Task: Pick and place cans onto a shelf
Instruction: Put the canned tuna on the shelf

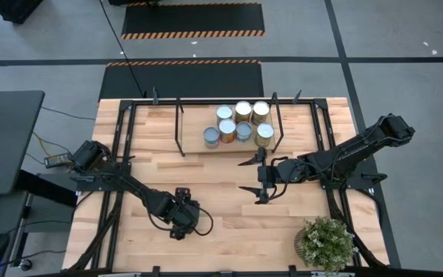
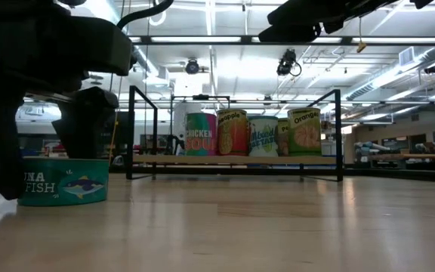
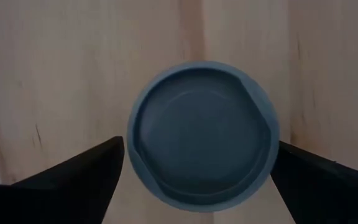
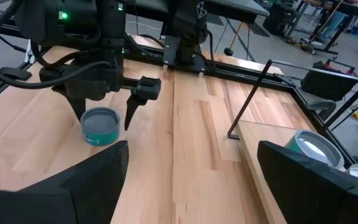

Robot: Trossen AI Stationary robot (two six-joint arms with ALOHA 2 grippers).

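From bench level, the low teal tin (image 2: 63, 181) on the bench reads "NA FISH" in white letters, the start of the word cut off by the dark arm in front of it. On the shelf (image 2: 232, 159), the leftmost labelled can (image 2: 200, 134) reads "CHICKEN" with "SOU" below it, and the rightmost can (image 2: 304, 131) reads "Orange". The three cans between them carry printed labels too, and the one beside the chicken can reads "Pineapple".

Left gripper (image 4: 104, 107) hangs spread over the teal tin (image 4: 100, 126); shelf board (image 4: 272, 163) carries a silver-lidded can (image 4: 313, 150).
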